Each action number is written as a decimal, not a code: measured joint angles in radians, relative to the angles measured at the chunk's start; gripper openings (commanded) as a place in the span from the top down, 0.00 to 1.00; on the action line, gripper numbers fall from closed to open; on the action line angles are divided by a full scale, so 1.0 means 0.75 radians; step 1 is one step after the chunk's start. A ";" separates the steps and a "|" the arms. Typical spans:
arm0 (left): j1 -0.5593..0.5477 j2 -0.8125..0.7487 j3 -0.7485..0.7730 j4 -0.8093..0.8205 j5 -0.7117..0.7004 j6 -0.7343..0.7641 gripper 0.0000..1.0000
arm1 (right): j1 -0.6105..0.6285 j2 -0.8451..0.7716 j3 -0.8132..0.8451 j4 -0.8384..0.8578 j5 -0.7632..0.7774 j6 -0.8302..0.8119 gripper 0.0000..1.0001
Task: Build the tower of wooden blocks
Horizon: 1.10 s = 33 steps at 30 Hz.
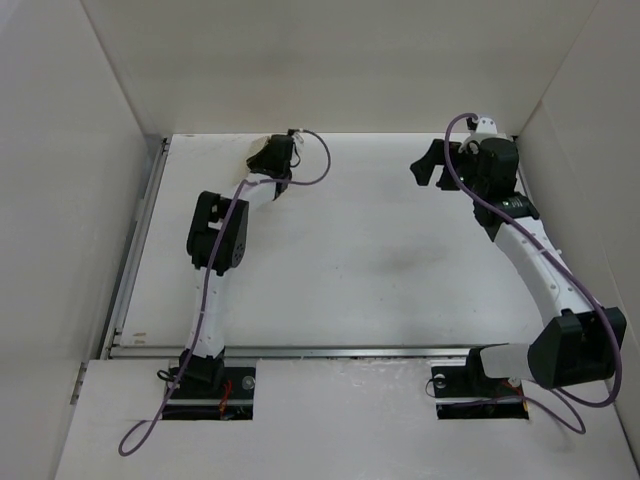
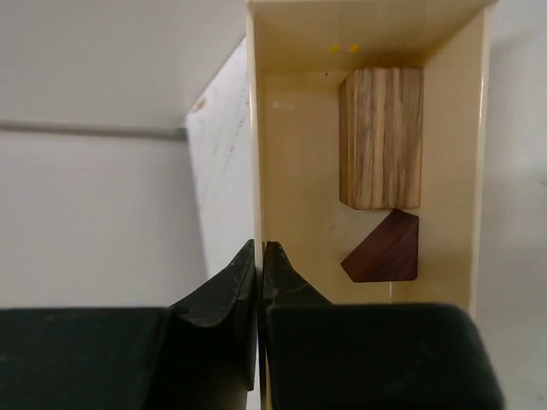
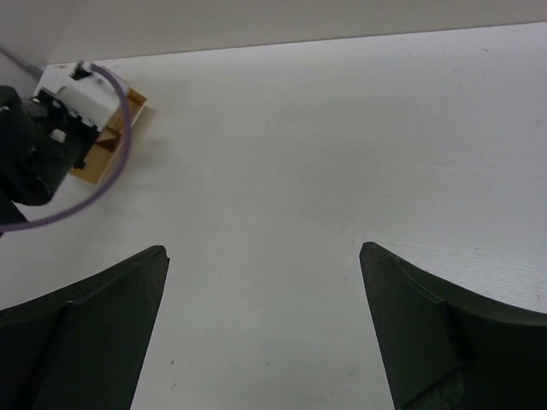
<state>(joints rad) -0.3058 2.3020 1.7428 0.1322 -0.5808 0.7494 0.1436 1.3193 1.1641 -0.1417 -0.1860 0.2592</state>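
Your left gripper [image 2: 259,256]: jaws pinched shut on the side wall of the pale box [image 2: 254,128], far left on the table [image 1: 380,260] | light tan block [image 2: 382,137] and dark reddish-brown block [image 2: 389,252]: inside that box, just beside each other | your right gripper [image 3: 263,252]: wide open, holding nothing, far right

Two blocks [image 2: 382,137] [image 2: 385,254], one box [image 2: 299,171]
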 measured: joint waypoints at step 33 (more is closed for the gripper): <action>0.055 -0.027 0.384 -0.630 0.565 -0.381 0.00 | 0.003 -0.374 -0.256 0.061 -0.008 0.197 0.00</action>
<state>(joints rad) -0.2642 2.2814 2.0304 -0.3401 -0.1574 0.4637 0.1455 1.0389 0.9718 -0.0959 -0.1921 0.4068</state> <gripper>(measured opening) 0.997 0.995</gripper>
